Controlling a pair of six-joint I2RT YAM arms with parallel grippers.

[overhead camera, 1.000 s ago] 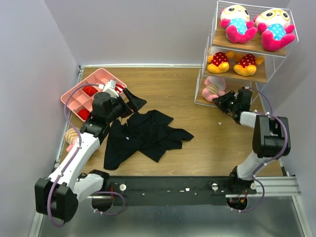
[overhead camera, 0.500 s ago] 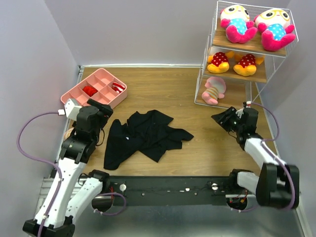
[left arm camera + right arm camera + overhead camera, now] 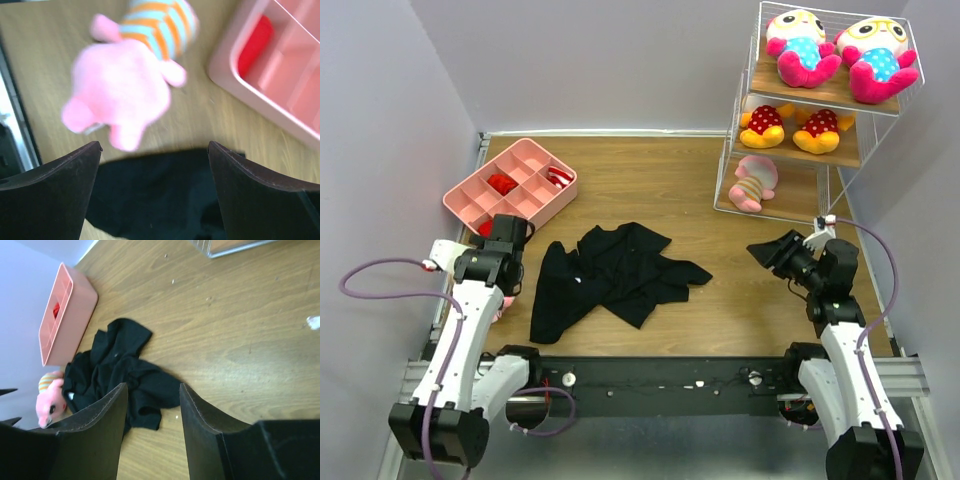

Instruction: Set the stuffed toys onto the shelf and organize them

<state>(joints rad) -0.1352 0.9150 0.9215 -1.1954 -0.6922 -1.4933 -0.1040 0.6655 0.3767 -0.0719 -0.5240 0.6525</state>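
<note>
Our left tool (image 3: 155,146) hangs with its jaws wide and empty, aimed at the pale pink striped toy (image 3: 125,95). That toy is the only one not shelved, and it lies on the desk (image 3: 45,50) near the left edge, between the pink tray (image 3: 235,75) and the black garment (image 3: 160,200). We judge the spread is meant to straddle its head. Room is tight there, with the tray wall beside it and cloth just below. Our right tool (image 3: 152,390), also open and empty, hovers over bare desk before the shelf (image 3: 802,192). The shelf's bottom board has space beside the matching pink toy (image 3: 754,180).
</note>
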